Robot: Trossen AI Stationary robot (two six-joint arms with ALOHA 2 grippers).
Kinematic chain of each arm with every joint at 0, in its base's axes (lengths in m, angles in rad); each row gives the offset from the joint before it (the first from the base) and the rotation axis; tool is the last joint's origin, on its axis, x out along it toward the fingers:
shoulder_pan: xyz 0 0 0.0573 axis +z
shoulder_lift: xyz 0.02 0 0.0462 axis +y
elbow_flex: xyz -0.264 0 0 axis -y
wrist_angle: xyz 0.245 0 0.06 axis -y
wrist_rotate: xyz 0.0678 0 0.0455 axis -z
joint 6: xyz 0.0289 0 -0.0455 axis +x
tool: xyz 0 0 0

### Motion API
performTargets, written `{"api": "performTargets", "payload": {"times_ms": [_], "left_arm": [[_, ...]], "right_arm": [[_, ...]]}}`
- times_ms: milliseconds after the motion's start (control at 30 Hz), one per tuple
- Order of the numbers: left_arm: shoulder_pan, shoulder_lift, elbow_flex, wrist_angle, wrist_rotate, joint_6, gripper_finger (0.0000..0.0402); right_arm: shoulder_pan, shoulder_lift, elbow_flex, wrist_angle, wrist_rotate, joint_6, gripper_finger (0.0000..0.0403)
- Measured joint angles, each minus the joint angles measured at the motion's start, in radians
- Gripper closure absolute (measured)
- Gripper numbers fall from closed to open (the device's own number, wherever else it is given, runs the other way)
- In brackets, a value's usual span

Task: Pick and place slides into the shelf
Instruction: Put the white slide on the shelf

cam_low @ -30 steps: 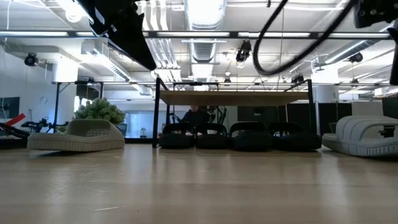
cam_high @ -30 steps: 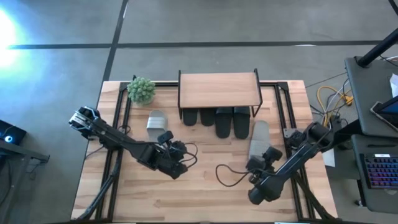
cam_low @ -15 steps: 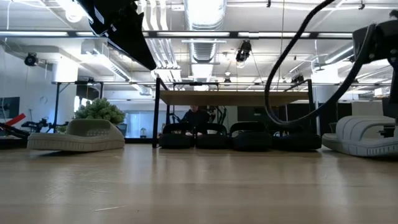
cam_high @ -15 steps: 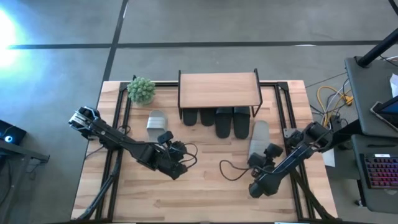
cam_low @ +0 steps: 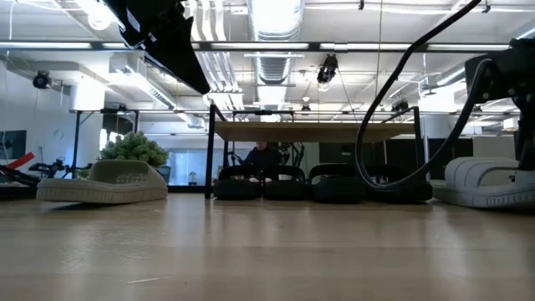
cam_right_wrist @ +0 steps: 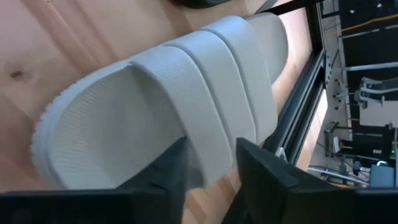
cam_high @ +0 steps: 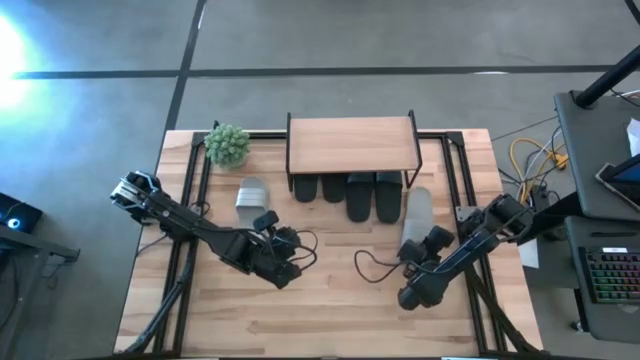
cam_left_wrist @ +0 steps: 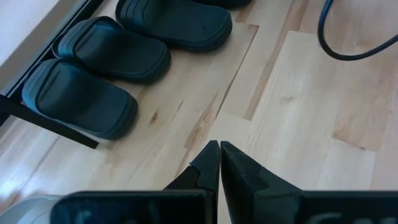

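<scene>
My right gripper [cam_right_wrist: 208, 168], fingers apart, straddles the grey slide [cam_right_wrist: 168, 93] right of the shelf [cam_high: 351, 142]; my left gripper [cam_left_wrist: 219, 163] hovers closed, empty.

Six slides are on the table: four black slides [cam_high: 348, 190] in a row under the shelf [cam_high: 351, 144], and two light grey slides, one [cam_high: 251, 200] to the shelf's left, one [cam_high: 417, 217] to its right. There is one shelf, one small green plant [cam_high: 228, 145] at the far left, and two arms.
</scene>
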Motion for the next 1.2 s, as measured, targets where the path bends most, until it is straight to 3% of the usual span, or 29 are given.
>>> {"api": "performTargets", "payload": {"times_ms": [267,733,967,1200], "left_arm": [[0.000,0.000,0.000,0.001,0.003,0.000,0.0402],[0.001,0.000,0.000,0.004,0.005,0.000,0.0402],[0.004,0.000,0.000,0.004,0.004,0.002,0.0402],[0.013,-0.001,-0.006,0.002,-0.021,0.002,0.0402]], "right_arm": [[0.000,0.000,0.004,0.000,0.003,0.045,0.0386],[0.056,-0.043,0.152,-0.082,-0.003,0.059,0.0395],[0.106,-0.123,0.103,0.000,-0.225,0.190,0.0361],[0.102,-0.196,0.081,0.014,-0.144,0.121,0.0272]]}}
